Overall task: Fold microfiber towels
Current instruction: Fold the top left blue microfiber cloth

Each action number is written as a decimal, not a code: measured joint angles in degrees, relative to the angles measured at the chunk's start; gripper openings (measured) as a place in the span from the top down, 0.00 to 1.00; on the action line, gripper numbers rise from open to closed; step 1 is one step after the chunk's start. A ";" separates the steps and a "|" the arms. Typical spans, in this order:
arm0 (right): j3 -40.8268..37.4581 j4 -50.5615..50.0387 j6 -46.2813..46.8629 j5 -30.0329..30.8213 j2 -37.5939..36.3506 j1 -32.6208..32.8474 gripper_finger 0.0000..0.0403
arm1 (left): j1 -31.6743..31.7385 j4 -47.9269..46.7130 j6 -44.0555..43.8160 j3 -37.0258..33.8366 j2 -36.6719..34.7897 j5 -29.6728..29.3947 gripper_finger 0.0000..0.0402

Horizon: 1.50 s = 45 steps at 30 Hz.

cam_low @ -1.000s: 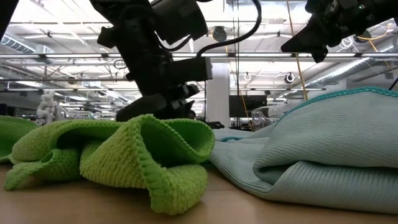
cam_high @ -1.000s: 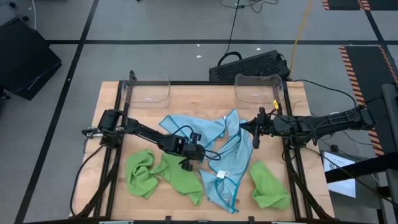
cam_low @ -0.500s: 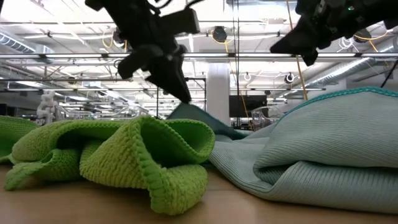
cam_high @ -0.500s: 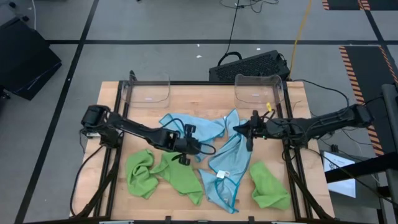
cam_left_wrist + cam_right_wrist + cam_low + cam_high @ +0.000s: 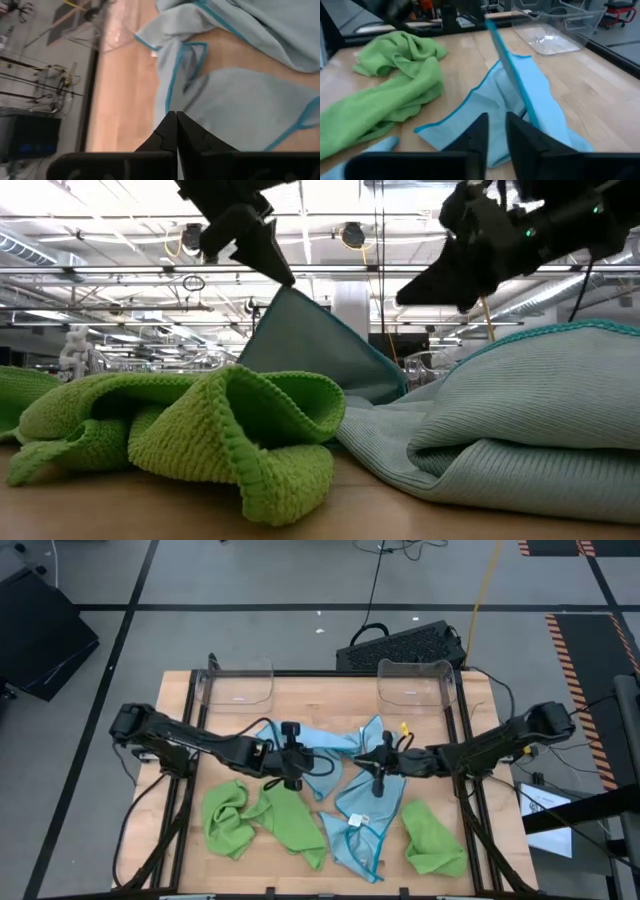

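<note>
my left gripper (image 5: 283,277) pinches a blue towel (image 5: 320,345) corner, fingertips hidden; right gripper (image 5: 495,131) slightly spread, empty.

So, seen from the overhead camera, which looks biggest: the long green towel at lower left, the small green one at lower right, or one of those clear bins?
1. Long green towel, clearly largest.
2. Clear bin and small green towel look about alike; I wouldn't rank them.

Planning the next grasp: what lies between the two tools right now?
In the high view, between the left tool and the right tool, lies only blue towel with some bare table showing.
</note>
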 joint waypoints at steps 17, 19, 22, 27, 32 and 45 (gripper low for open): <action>1.76 -0.43 2.02 8.74 9.79 -2.48 0.41 | 0.00 -2.10 1.07 0.00 -9.15 -3.44 1.00; 1.76 -2.49 6.57 8.43 9.85 -2.14 0.43 | 0.07 -3.17 1.14 0.00 -10.20 -4.05 1.00; 1.76 -6.69 14.46 7.56 9.85 -1.42 0.46 | 0.40 -3.14 1.22 0.10 -10.54 -4.45 1.00; 1.75 -12.10 28.84 4.24 9.85 -1.49 0.48 | 0.71 -4.34 1.46 0.07 -11.05 -4.45 1.00; 1.74 -11.66 38.32 3.57 9.85 -3.56 0.48 | 0.76 -4.58 1.62 0.07 -11.10 -4.43 1.00; 1.72 -12.91 47.95 -8.04 9.98 -7.78 0.48 | 0.76 -4.58 1.58 0.07 -11.07 -4.41 1.00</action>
